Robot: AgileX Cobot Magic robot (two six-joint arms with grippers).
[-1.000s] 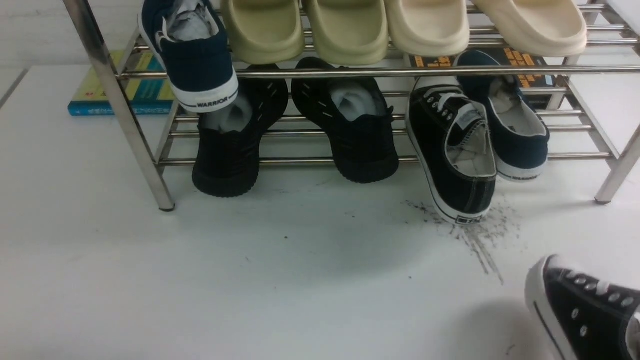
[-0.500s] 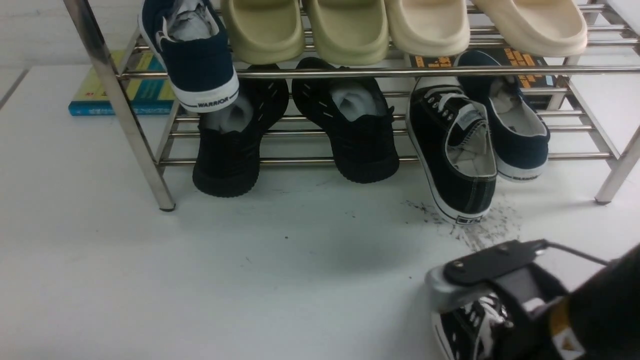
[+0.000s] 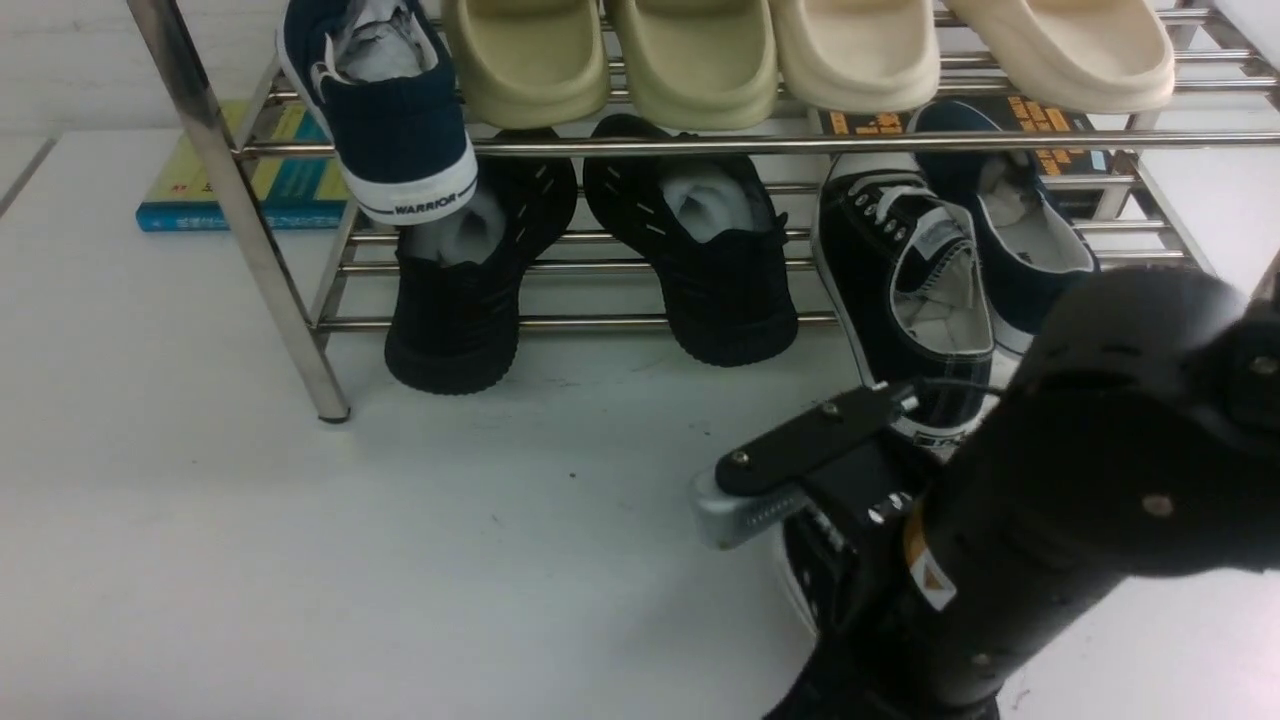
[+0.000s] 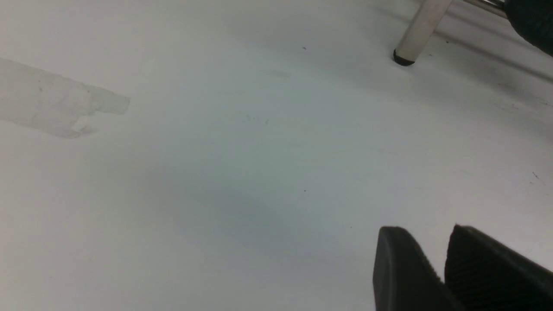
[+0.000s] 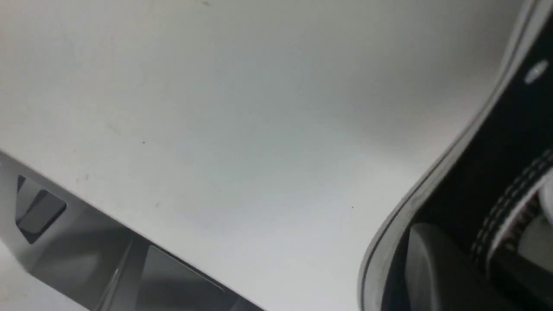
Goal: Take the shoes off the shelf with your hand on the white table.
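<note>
Two left fingers (image 4: 397,263) are partly open with nothing between them, over the white bench (image 3: 500,560). Farther along, partly hidden beneath the arm, one black canvas sneaker (image 5: 497,142) is pinched at its side wall near the opening by the right fingers (image 5: 425,263); whether its sole touches the bench I cannot tell. Its mate (image 3: 875,270) rests on the chrome shelf (image 3: 700,146), heel jutting forward beside a navy shoe. Canvas should be light and pliable (the rubber sole, stiffer), so a wall grip may let it swing; the heel collar looks best for the mate.
</note>
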